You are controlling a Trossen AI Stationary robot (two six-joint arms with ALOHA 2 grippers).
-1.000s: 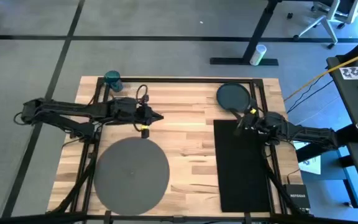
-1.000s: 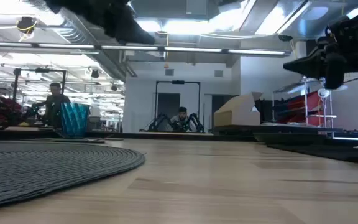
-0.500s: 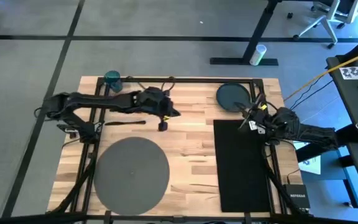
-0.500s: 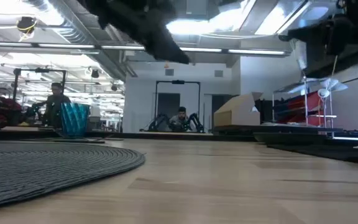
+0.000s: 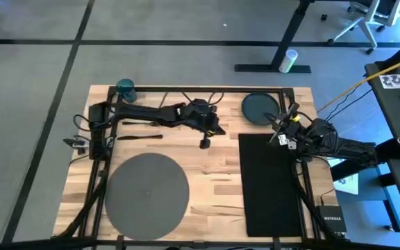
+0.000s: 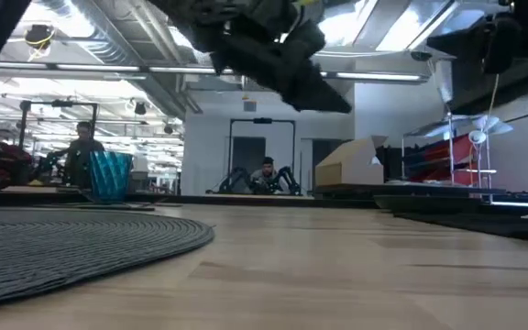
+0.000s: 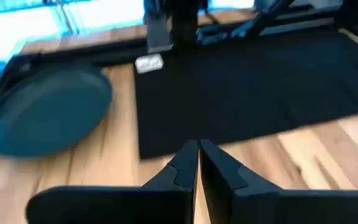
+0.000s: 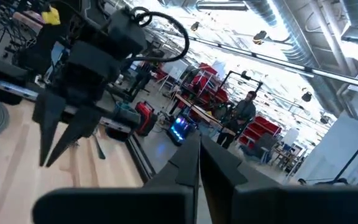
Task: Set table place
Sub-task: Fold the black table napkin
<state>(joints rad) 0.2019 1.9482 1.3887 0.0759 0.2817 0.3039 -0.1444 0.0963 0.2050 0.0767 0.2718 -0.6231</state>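
Right end effector nearer plate (image 5: 260, 108), seemingly.

Robotics lab: exposed ceiling ducts (image 8: 303, 25), workstations.

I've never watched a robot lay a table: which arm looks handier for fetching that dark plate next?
Probably the right. Its hand hangs at the dark plate's edge, fingers shut. The left hand, also shut, hangs over bare wood mid-table, farther from the plate.

White cylinder (image 5: 287, 61) (on floor), router (image 5: 332, 223)
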